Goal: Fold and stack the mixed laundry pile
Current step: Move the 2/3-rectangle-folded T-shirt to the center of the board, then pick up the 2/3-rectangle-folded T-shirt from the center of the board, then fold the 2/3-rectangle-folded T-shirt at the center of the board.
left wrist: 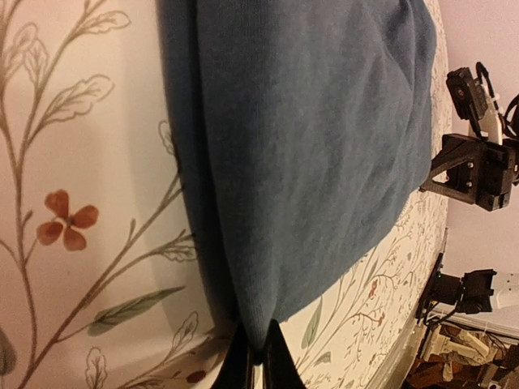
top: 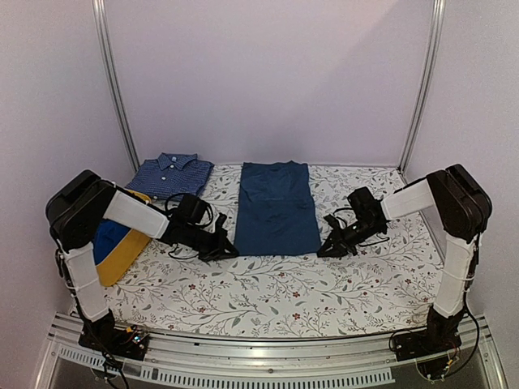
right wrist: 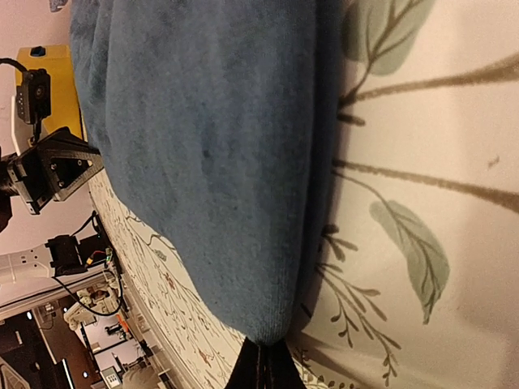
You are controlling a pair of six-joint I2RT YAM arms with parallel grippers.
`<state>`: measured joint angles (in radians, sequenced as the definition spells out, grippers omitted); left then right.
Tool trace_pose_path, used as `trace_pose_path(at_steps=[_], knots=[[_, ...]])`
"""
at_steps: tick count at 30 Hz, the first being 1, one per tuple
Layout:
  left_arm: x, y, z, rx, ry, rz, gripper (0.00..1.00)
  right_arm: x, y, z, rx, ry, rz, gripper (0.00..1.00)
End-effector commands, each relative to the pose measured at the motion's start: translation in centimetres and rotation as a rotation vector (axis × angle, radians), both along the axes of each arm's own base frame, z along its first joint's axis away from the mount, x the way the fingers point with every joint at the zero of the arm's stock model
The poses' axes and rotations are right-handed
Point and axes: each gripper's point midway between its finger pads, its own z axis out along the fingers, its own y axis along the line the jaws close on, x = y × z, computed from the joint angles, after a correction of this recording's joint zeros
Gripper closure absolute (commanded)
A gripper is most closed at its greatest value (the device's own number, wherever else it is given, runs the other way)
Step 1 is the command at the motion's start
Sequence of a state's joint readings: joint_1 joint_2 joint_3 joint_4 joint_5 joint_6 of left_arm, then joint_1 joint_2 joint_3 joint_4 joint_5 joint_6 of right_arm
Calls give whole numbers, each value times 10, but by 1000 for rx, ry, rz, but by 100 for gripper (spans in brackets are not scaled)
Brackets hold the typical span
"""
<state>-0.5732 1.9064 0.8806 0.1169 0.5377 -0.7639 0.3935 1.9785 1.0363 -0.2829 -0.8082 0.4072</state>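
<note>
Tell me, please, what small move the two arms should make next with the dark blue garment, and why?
Probably lift both near corners slightly together and carry them toward the far edge. The left gripper and right gripper are each shut on a near corner of the dark blue garment, which lies flat and long on the table, so a half fold seems next.

Top view: soft, even, diffuse light, slightly hazy; faint shadows on table (top: 268, 292). Wrist views: warmer cast, dark shadow along navy garment (left wrist: 308, 146) edge, far background blurred
</note>
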Motion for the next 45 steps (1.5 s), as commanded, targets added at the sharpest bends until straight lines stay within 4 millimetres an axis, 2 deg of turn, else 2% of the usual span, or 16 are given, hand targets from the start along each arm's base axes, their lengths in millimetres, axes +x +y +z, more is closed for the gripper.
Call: trace_pose_path(at_steps=[1, 10, 13, 16, 19, 22, 25, 29, 33, 37, 38, 40, 41, 42, 44, 45], knots=[[-29, -1, 4, 13, 7, -55, 100, -21, 1, 13, -30, -26, 15, 100], [-78, 7, 12, 6, 46, -85, 100, -79, 4, 35, -18, -3, 37, 100], [-102, 6, 28, -18, 48, -121, 100, -104, 4, 46, -10, 3, 58, 100], [-122, 1, 55, -59, 30, -152, 100, -126, 8, 57, 11, 9, 71, 100], [-133, 6, 72, -63, 43, -148, 100, -130, 12, 78, 46, -13, 55, 100], [-123, 8, 95, -65, -8, -126, 100, -112, 14, 108, 55, -99, 19, 100], [-98, 11, 112, -67, -42, -90, 100, -86, 15, 130, 63, -164, -9, 100], [-43, 12, 137, -77, -118, -29, 100, -30, 5, 157, 66, -265, -81, 100], [18, 11, 144, -52, -178, 12, 100, 26, 2, 168, 51, -338, -107, 100], [79, 11, 129, -19, -196, 66, 100, 79, 9, 147, 16, -369, -95, 100], [93, 9, 123, -23, -196, 75, 100, 94, 11, 131, 3, -351, -98, 100], [117, 7, 102, -14, -170, 92, 100, 121, 13, 117, -14, -359, -109, 100], [127, 5, 90, -8, -168, 96, 100, 133, 13, 98, -35, -342, -115, 100], [136, 4, 78, 1, -164, 107, 100, 144, 15, 94, -43, -356, -119, 100], [149, -5, 55, -14, -139, 97, 100, 159, 19, 65, -59, -319, -111, 100], [152, -8, 40, -3, -114, 89, 100, 163, 22, 57, -57, -307, -105, 100]])
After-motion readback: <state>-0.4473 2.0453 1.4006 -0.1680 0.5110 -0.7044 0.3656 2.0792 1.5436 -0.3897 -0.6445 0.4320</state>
